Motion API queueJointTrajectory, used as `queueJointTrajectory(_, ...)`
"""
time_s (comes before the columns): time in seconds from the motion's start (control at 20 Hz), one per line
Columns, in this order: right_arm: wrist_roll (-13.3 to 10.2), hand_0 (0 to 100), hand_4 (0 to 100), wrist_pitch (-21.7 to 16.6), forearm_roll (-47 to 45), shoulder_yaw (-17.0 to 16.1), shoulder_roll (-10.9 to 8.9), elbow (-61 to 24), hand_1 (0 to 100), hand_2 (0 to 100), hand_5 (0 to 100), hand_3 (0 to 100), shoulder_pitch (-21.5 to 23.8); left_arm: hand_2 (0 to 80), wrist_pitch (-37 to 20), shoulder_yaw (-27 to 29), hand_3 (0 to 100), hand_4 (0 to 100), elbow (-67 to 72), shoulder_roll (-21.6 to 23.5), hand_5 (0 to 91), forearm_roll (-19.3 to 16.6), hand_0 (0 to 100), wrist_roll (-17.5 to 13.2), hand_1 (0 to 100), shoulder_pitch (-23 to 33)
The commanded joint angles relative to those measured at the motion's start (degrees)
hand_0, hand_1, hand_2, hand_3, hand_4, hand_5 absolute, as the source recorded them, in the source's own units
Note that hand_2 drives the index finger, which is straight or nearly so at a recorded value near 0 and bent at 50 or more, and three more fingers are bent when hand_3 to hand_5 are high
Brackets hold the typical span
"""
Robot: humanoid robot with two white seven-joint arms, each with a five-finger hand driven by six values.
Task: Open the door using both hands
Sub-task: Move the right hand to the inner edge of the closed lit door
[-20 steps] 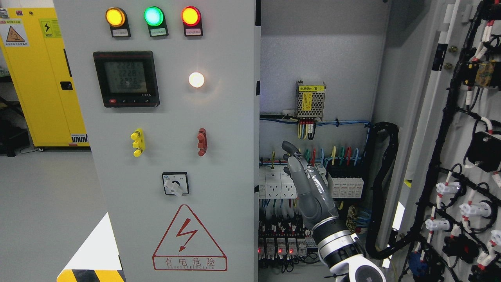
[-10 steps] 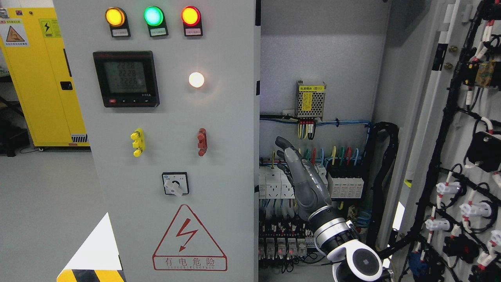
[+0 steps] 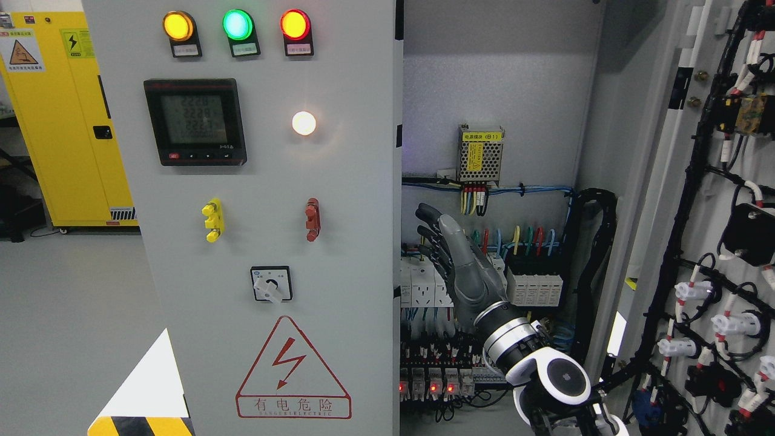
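The right robot hand (image 3: pixel 463 266) reaches up from the lower right into the open cabinet, its fingers (image 3: pixel 427 225) stretched out and slightly fanned, holding nothing. The fingertips point up and left toward the edge of the closed left door (image 3: pixel 266 242), near it but whether touching cannot be told. The palm sits in front of the row of white power sockets (image 3: pixel 424 287) — the wrist, a silver ring and white joint, lies below and right of the hand.

Right of the hand, coloured wires (image 3: pixel 521 239) rise from more white blocks, and a black cable conduit (image 3: pixel 596 272) loops further right. Above the hand hangs a small perforated power supply (image 3: pixel 480 156) with a yellow label. Below the hand, a row of relays with red lights (image 3: pixel 433 384) runs along the cabinet's bottom.

The left door, left of the hand, carries amber, green and red lamps (image 3: pixel 237 25), a digital meter (image 3: pixel 195 121), a lit white lamp (image 3: pixel 304 123), a yellow handle (image 3: pixel 213 220), a red handle (image 3: pixel 312 219), a rotary switch (image 3: pixel 271 284) and a red warning triangle (image 3: pixel 293 369). The right door (image 3: pixel 726 242) stands swung open far right of the hand, its inner face covered in black wiring. A yellow cabinet (image 3: pixel 66 121) stands far left.
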Motion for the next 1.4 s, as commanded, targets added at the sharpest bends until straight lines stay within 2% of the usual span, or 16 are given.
queueJointTrajectory(0.0, 1.72, 21, 0, 1.20, -0.51, -2.57, -0.08, 4.31, 5, 0, 0, 0, -1.77, 0.0, 0.34, 0.08, 1, 0, 0.01, -1.58, 0.0, 0.00, 0, 0.02, 0, -0.01)
queueJointTrajectory(0.2, 2.15, 21, 0, 1.65, -0.94, -2.57, -0.08, 4.32, 5, 0, 0, 0, -2.29, 0.0, 0.26, 0.08, 1, 0, 0.01, -1.58, 0.0, 0.00, 0, 0.02, 0, -0.01)
queueJointTrajectory(0.3, 3.64, 21, 0, 1.65, -3.57, -2.75, -0.08, 4.14, 5, 0, 0, 0, -2.30, 0.0, 0.26, 0.08, 1, 0, 0.01, -1.58, 0.0, 0.00, 0, 0.02, 0, -0.01)
queueJointTrajectory(0.55, 4.09, 21, 0, 1.56, -5.08, -2.92, -0.08, 4.58, 5, 0, 0, 0, -2.65, 0.0, 0.17, 0.08, 1, 0, 0.01, -2.02, 0.0, 0.00, 0, 0.02, 0, 0.08)
queueJointTrajectory(0.7, 8.29, 22, 0, 1.56, -5.08, -3.97, -0.08, 5.28, 5, 0, 0, 0, -3.35, 0.0, 0.08, 0.08, 1, 0, 0.01, -2.11, 0.0, 0.00, 0, 0.02, 0, 0.08)
queueJointTrajectory(0.9, 10.06, 22, 0, 1.56, -5.08, -4.51, -0.34, 6.95, 5, 0, 0, 0, -4.05, 0.0, 0.08, 0.08, 1, 0, 0.01, -2.11, 0.0, 0.00, 0, 0.02, 0, 0.08)
queueJointTrajectory(1.05, 13.31, 22, 0, 1.56, -4.99, -4.51, -0.96, 7.83, 5, 0, 0, 0, -5.11, 0.0, 0.08, 0.08, 1, 0, 0.01, -2.11, 0.0, 0.00, 0, 0.02, 0, 0.08)
queueJointTrajectory(1.35, 13.76, 22, 0, 1.73, -5.08, -4.42, -0.96, 10.73, 5, 0, 0, 0, -6.07, 0.0, 0.34, 0.17, 1, 0, 0.19, -2.11, 0.0, 0.00, 0, 0.02, 0, 0.17)
